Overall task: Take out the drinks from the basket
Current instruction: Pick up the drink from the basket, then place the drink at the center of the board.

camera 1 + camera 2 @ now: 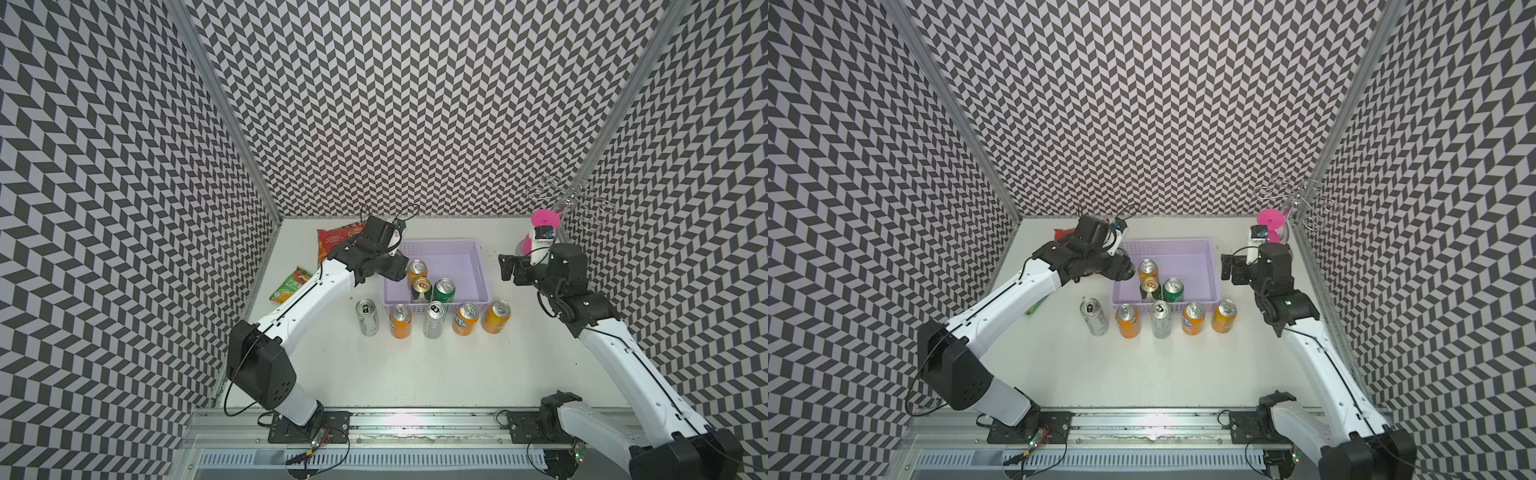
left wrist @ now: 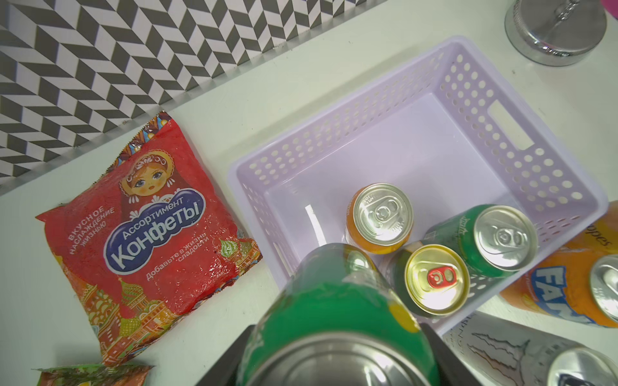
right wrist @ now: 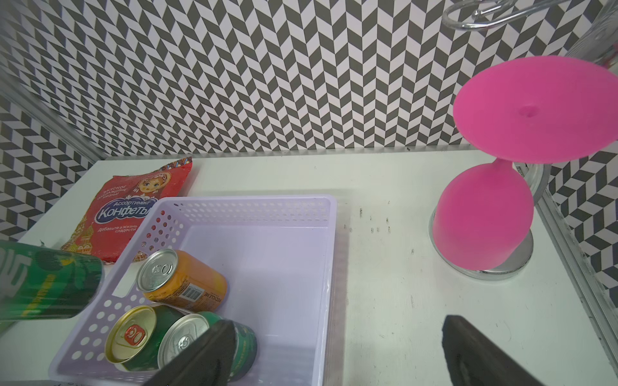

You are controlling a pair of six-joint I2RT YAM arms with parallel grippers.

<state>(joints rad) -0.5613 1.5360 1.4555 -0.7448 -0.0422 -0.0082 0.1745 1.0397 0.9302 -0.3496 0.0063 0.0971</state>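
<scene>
A green can (image 2: 334,300) was gripped by the left hand (image 1: 395,272) at the rim of the basket (image 1: 440,245), while the right hand (image 1: 505,268) was held open.

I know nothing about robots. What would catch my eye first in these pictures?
The dizzying black-and-white chevron walls surround everything. At centre, the left gripper holds a green can at the left edge of the lavender basket, with five cans lined up in front. A bright pink upturned goblet stands at the far right corner.

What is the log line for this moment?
left hand: shut on green can, at basket rim | right hand: open, empty | in basket: three cans | on table: five cans
</scene>
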